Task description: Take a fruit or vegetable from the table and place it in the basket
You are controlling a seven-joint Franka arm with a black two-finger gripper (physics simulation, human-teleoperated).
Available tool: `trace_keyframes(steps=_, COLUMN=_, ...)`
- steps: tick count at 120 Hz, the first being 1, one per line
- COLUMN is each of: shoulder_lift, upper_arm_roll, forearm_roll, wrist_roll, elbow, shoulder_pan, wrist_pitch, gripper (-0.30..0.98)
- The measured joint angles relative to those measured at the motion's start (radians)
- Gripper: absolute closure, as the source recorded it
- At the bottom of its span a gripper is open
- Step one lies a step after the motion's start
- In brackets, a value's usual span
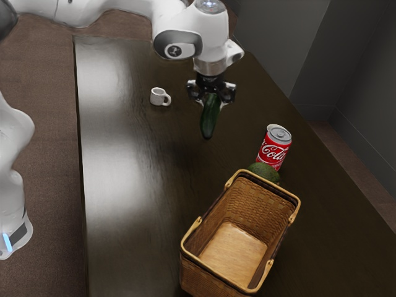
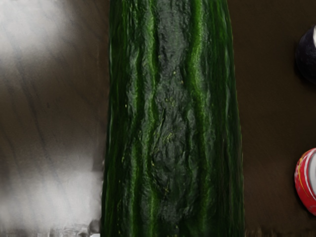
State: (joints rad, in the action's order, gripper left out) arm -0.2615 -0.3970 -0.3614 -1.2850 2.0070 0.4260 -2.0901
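Observation:
High over the table, my gripper (image 1: 211, 98) is shut on a dark green cucumber (image 1: 210, 121), which is held roughly level between the fingers. In the wrist view the cucumber (image 2: 173, 118) looms large, running the whole height. The wicker basket (image 1: 224, 272) stands on the table, toward the viewer from the gripper, with its inside bare and both handles folded down on the rim. A green avocado (image 1: 265, 171) lies just behind the basket's far rim, partly hidden by it.
A red cola can (image 1: 274, 148) stands upright beside the avocado; the wrist view catches the can (image 2: 307, 180) too, plus a dark purple rounded thing (image 2: 307, 57). A white mug (image 1: 158, 97) sits on the dark table (image 1: 133, 167), on the exterior view's left of the gripper.

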Motion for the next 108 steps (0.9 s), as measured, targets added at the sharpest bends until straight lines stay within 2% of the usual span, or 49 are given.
trace_keyframes(steps=19, shoulder_lift=0.049, upper_arm_roll=0.147, forearm_roll=-0.026, wrist_roll=0.011, elbow=-0.199, shoulder_pan=0.020, wrist_pitch=0.083, gripper=0.45)
trace_keyframes(steps=43, shoulder_lift=0.267, upper_arm_roll=0.289, forearm_roll=0.029, wrist_roll=0.046, elbow=-0.441, shoulder_pan=0.031, wrist_pitch=0.129, gripper=0.46)
trace_keyframes(steps=56, shoulder_lift=0.290, upper_arm_roll=0.334, forearm_roll=0.049, wrist_roll=0.062, elbow=-0.457, shoulder_pan=0.074, wrist_pitch=0.141, gripper=0.46)
trace_keyframes(steps=79, shoulder_lift=0.295, upper_arm_roll=0.344, forearm_roll=0.079, wrist_roll=0.084, elbow=-0.436, shoulder_pan=0.181, wrist_pitch=0.151, gripper=0.46)
trace_keyframes(steps=108, shoulder_lift=0.234, upper_arm_roll=0.341, forearm_roll=0.166, wrist_roll=0.139, elbow=-0.368, shoulder_pan=0.221, wrist_pitch=0.155, gripper=0.44)
